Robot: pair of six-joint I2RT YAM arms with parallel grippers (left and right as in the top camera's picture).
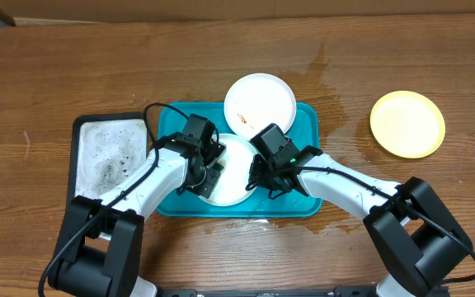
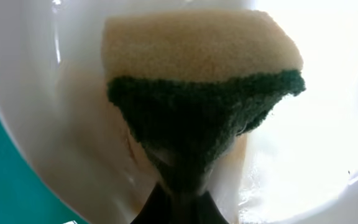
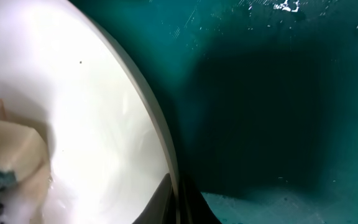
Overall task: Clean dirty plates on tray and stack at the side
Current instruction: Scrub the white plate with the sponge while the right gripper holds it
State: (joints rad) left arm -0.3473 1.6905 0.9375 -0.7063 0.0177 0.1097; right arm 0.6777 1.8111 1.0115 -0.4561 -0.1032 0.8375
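A white plate (image 1: 234,169) lies in the teal-blue tray (image 1: 308,124). My left gripper (image 1: 208,176) is shut on a yellow-and-green sponge (image 2: 204,81) and presses it on that plate (image 2: 328,93). My right gripper (image 1: 262,183) is shut on the plate's right rim (image 3: 166,149), with the tray floor (image 3: 266,93) beside it. A second white plate (image 1: 260,102) with brownish smears rests on the tray's far rim. A pale yellow-green plate (image 1: 407,124) lies on the table to the right.
A black-rimmed tray (image 1: 105,161) with soapy white water sits left of the teal tray. Water patches mark the wooden table (image 1: 328,74) behind the tray and along its front edge.
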